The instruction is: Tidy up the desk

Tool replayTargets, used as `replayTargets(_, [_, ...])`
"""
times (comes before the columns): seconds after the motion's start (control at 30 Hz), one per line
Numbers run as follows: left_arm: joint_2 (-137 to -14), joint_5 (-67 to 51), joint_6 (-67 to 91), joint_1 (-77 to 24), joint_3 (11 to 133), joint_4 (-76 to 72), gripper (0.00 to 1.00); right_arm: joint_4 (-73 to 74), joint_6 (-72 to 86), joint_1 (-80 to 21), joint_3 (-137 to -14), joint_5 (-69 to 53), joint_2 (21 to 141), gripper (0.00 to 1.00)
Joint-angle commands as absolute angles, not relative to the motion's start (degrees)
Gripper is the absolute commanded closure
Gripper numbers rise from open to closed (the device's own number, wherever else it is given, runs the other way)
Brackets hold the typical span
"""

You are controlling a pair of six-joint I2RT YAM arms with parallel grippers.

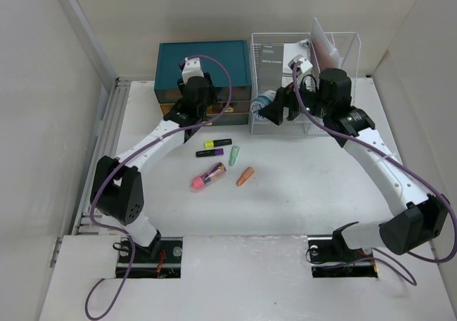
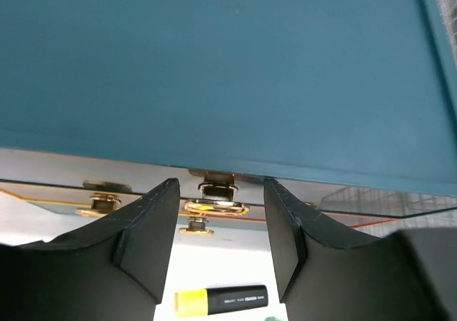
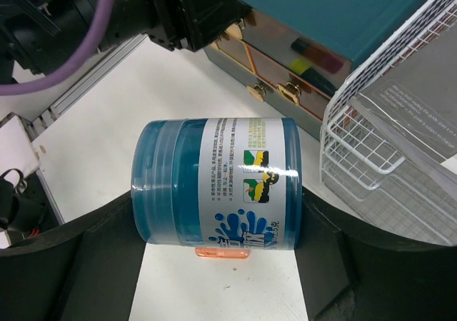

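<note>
Sideways, blue jar (image 3: pixel 168 182) (white label (image 3: pixel 246 171)), translucent.

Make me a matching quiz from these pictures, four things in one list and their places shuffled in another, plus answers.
1 blue jar
2 yellow highlighter
3 brass drawer handle
4 printed sheet

A between the fingers of the open left gripper
B inside the wire basket
C lying on the table
D clamped in the right gripper

Pairs: 1-D, 2-C, 3-A, 4-B
</note>
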State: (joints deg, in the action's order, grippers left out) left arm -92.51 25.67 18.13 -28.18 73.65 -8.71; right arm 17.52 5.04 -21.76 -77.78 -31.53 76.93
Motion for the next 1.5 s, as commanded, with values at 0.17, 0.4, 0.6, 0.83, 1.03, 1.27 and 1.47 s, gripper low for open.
replayTargets(0.17, [-93.4,28.5,18.5,-29.1,75.7,-6.6,0.53,12.0,6.0,-21.5,-78.5,-33.0,74.6,1.0])
replayTargets(0.4, [-93.4,29.0,18.0,-29.1,74.4,-7.1,0.52,12.0,6.0,-21.5,-78.5,-33.0,74.6,1.0])
replayTargets(0.6, [-95.8,29.0,17.5,-29.1,76.1,-7.6,0.51,12.0,6.0,-21.5,-78.0,-33.0,74.6,1.0])
replayTargets(0.83, [-97.0,29.0,17.5,-29.1,76.6,-7.6,0.51,12.0,6.0,-21.5,-78.0,-33.0,74.6,1.0])
replayTargets(1.03, [-97.0,30.1,17.5,-29.1,76.0,-7.6,0.71,12.0,6.0,-21.5,-78.0,-33.0,74.6,1.0])
replayTargets(1.27, [-95.2,30.7,17.5,-29.1,73.7,-8.2,0.89,12.0,6.0,-21.5,-77.4,-33.0,74.1,1.0])
replayTargets(1.47, [-92.0,30.1,18.0,-29.1,70.1,-8.2,0.96,12.0,6.0,-21.5,-77.4,-33.0,74.1,1.0])
